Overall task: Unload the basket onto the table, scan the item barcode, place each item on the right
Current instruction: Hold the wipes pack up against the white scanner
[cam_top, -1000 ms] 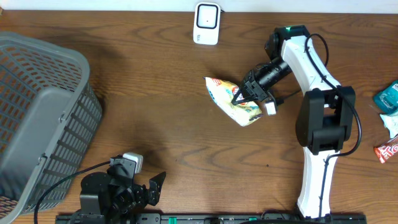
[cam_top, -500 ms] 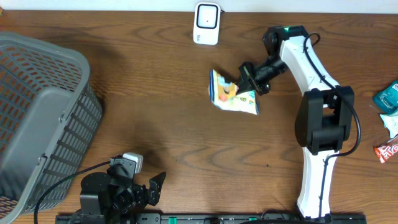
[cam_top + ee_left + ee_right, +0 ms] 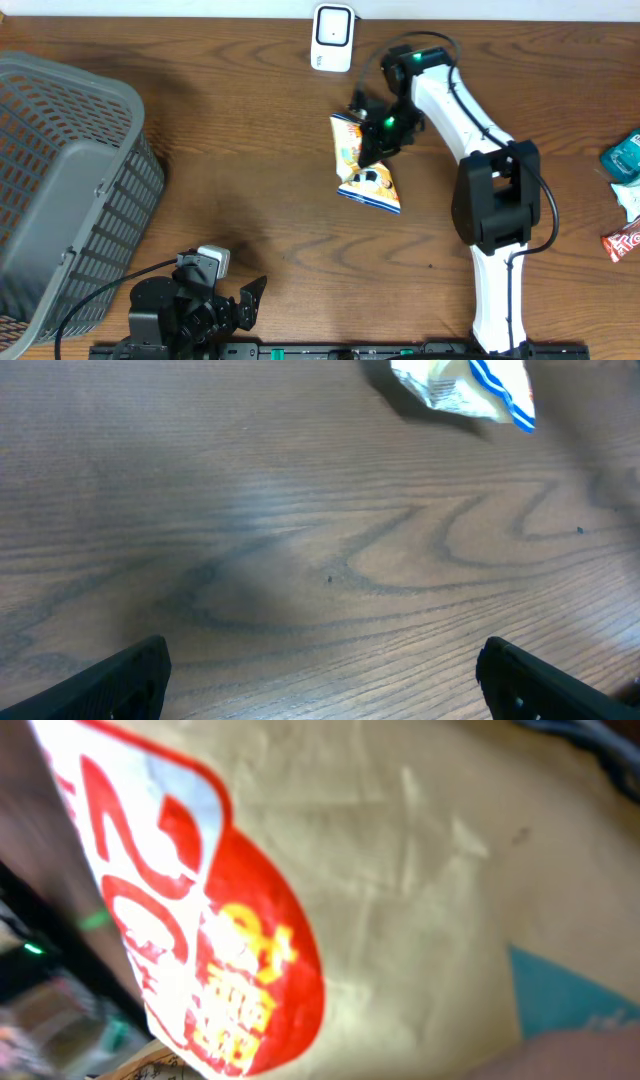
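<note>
The item is a yellow-white snack bag (image 3: 367, 168) with a blue edge. It hangs tilted above the table, below and right of the white barcode scanner (image 3: 332, 37) at the far edge. My right gripper (image 3: 378, 128) is shut on the bag's upper right part. In the right wrist view the bag (image 3: 400, 890) fills the frame with a red label and hides the fingers. The left gripper (image 3: 252, 297) rests near the front edge, open and empty. In the left wrist view its fingertips (image 3: 130, 672) stand wide apart over bare wood, and the bag (image 3: 465, 385) shows far off.
A grey plastic basket (image 3: 70, 190) takes up the left side. A teal packet (image 3: 625, 155) and a red wrapper (image 3: 622, 240) lie at the right edge. The right arm's white body (image 3: 500, 200) stands right of centre.
The right arm has swung left and toward the scanner with the bag. The bag has turned from lying sideways to running front to back. The left arm is still.
</note>
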You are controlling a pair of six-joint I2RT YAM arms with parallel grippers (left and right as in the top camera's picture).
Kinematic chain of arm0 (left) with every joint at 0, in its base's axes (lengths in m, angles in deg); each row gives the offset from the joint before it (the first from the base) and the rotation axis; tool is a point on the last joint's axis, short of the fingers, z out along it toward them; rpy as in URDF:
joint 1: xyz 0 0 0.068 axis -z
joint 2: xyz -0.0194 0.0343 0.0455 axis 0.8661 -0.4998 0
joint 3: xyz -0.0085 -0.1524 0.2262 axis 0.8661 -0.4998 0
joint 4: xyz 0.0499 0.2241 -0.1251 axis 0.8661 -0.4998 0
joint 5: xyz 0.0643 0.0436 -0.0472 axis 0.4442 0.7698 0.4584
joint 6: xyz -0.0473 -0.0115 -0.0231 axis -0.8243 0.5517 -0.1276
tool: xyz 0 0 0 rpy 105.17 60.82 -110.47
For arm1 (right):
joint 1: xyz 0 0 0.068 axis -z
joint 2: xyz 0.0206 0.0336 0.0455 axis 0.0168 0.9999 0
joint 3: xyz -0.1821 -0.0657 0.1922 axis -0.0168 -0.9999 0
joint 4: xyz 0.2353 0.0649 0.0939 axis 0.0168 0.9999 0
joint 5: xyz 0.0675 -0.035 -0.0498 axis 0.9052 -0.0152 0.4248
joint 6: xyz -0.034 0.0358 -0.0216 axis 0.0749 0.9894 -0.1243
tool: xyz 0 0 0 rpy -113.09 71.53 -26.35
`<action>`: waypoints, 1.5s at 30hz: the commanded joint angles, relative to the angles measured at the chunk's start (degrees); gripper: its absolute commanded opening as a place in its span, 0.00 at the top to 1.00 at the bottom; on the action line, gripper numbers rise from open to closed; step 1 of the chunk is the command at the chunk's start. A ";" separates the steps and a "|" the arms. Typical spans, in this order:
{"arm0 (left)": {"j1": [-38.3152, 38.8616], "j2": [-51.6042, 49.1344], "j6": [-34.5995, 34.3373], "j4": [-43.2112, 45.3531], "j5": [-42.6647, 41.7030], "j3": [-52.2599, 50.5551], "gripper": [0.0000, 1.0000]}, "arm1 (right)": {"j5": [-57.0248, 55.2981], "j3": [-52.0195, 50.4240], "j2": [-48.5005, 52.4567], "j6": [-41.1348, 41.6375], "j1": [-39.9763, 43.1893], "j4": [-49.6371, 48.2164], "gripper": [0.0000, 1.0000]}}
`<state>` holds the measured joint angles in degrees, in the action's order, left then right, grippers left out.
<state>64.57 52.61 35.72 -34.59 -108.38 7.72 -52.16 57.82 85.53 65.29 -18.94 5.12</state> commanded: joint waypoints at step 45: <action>-0.09 0.17 0.57 -0.15 0.28 0.50 0.02 | 56.46 0.46 -5.92 -59.06 3.10 16.72 0.98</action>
<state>64.57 52.61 35.72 -34.59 -108.38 7.72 3.58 57.84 82.10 -20.43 -17.21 20.20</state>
